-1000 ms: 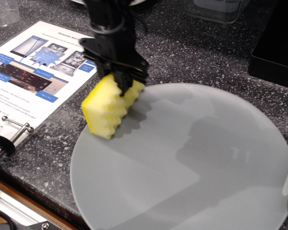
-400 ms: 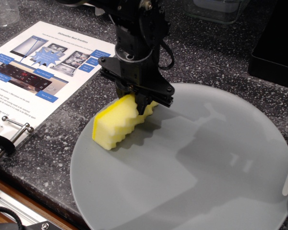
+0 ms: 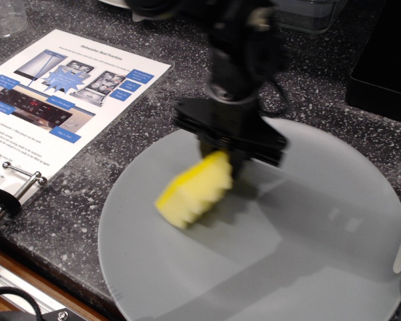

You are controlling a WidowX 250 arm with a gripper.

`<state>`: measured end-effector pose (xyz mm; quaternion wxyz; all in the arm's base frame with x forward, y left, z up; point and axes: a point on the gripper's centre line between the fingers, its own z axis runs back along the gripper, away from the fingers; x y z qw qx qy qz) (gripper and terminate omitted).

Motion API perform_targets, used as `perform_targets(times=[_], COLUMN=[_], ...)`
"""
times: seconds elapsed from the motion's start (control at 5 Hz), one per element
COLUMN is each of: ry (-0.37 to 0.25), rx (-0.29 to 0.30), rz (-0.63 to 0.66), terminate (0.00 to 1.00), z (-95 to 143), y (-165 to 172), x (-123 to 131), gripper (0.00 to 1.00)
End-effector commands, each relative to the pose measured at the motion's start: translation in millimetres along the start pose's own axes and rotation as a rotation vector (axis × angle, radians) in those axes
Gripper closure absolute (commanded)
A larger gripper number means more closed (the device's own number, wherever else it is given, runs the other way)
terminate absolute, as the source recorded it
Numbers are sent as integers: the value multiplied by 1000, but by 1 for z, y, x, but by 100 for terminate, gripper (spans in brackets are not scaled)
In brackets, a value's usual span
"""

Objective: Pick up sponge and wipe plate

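End effector clamped on the sponge, wiping step under way on the plate.

Black jaws pinch the upper end of the yellow sponge, which hangs down and to the left of the end effector, tilted, its lower end at or just above the pale grey plate; blur hides whether it actually touches. The plate spreads beneath and mostly to the right and front of the end effector, lying on the dark speckled tabletop. Farther off to the left lies a printed instruction sheet. By my judgement the pick-up is done; next calls for pressing the sponge flat and sweeping across the unwiped right side.
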<state>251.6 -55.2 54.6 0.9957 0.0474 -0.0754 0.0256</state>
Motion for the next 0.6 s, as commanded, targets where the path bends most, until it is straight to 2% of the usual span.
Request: perform_targets(times=[0.0,0.2,0.4], ry=[-28,-39,-56], rx=[-59,-86,-111], rz=[18,10,-4], terminate=[0,0,100], z=[14,24,36], y=[-65,-89,-102], x=[-20,-32,-40], gripper=[100,100,100])
